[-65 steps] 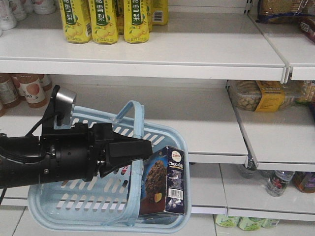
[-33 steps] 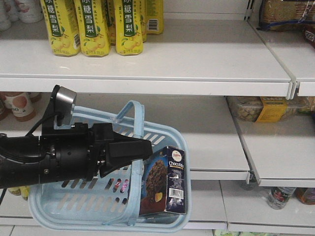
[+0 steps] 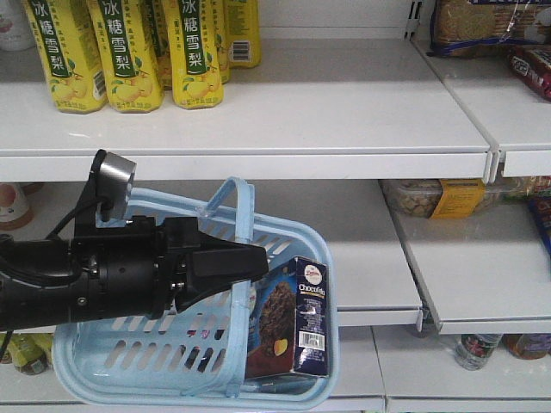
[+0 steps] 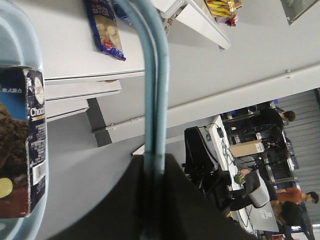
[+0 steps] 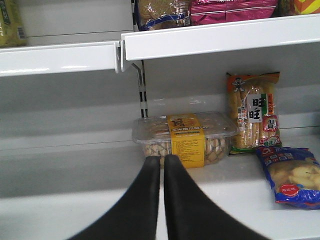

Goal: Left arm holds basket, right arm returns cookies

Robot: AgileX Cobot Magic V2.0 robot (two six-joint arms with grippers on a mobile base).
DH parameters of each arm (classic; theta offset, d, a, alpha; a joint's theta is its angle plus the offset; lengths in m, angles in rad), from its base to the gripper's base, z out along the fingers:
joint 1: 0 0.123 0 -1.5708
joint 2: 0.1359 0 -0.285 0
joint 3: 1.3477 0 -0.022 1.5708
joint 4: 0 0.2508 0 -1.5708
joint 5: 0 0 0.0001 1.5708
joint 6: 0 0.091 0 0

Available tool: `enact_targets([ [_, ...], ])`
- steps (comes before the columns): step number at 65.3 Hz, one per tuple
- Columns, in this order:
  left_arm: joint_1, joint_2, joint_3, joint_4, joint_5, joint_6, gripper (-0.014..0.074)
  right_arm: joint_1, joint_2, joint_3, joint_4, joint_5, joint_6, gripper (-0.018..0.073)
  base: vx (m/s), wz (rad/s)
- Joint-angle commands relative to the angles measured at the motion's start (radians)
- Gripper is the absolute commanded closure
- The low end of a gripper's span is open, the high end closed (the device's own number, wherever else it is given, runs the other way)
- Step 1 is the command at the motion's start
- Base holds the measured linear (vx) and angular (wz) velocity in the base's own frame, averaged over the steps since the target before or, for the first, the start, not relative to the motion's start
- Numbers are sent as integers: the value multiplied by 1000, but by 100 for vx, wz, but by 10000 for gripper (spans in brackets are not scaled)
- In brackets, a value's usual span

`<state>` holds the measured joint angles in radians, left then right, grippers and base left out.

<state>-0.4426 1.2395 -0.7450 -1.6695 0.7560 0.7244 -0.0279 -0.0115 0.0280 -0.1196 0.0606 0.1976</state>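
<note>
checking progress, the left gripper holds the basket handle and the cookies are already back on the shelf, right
No. The cookies stand upright inside the basket, not on the shelf, as the front-facing view shows. The left gripper does hold the basket handle.

**Front view:** tilted down and close, facing the store shelves [image 3: 344, 112] past the left arm [image 3: 86, 280] and basket [image 3: 73, 366].

**Left wrist view:** rolled sideways, looking along the left gripper [image 4: 152, 160] up the handle [image 4: 150, 75]. It shares the cookie box [image 4: 22, 145] with the front view.

**Right wrist view:** looks over the right gripper [image 5: 161, 161], near a shelf. It shares the biscuit pack [image 5: 185, 140] with the front view.
</note>
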Motion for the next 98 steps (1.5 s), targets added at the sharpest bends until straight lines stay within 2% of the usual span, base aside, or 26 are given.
enact_targets([
  [1, -6, -30, -40, -108, 43, 14, 600, 0, -9, 18, -10, -69, -6, 570, 4, -3],
  [98, -6, -30, -40, -108, 43, 14, 599, 0, -9, 18, -10, -69, -6, 570, 3, 0],
])
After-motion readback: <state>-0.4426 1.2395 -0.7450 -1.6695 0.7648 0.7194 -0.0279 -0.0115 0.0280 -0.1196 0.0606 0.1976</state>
